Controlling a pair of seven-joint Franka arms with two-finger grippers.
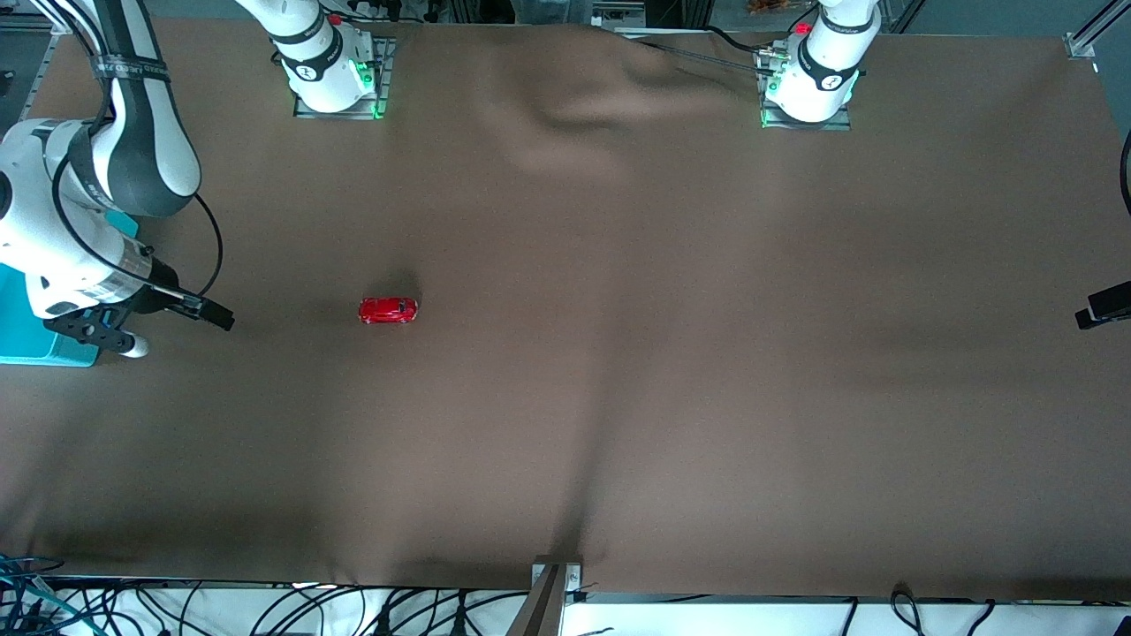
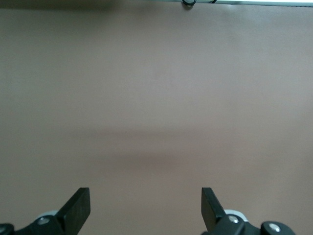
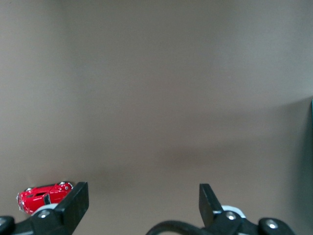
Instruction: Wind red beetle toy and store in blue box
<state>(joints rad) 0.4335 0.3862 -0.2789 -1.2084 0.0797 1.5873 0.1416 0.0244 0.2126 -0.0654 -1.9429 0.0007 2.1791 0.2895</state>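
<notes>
Nearest thing on the brown cloth-covered table is the tiny glossy red beetle toy, sitting on its wheels out in the open, body lying lengthwise along the table. Right gripper hangs well above the cloth at the right arm's end, jaws spread wide with nothing in them, and the beetle sits a bit off to one side of it, just outside one finger in the wrist view.

So step one looks like the pickup. I'd slide the pincer over until the car sits between the fingers, then close across the narrow sides so the wheels stay free for winding.

The rectangular turquoise-blue box pokes out under the right arm, close by. Left gripper waits at its own end, open too, over bare cloth.
</notes>
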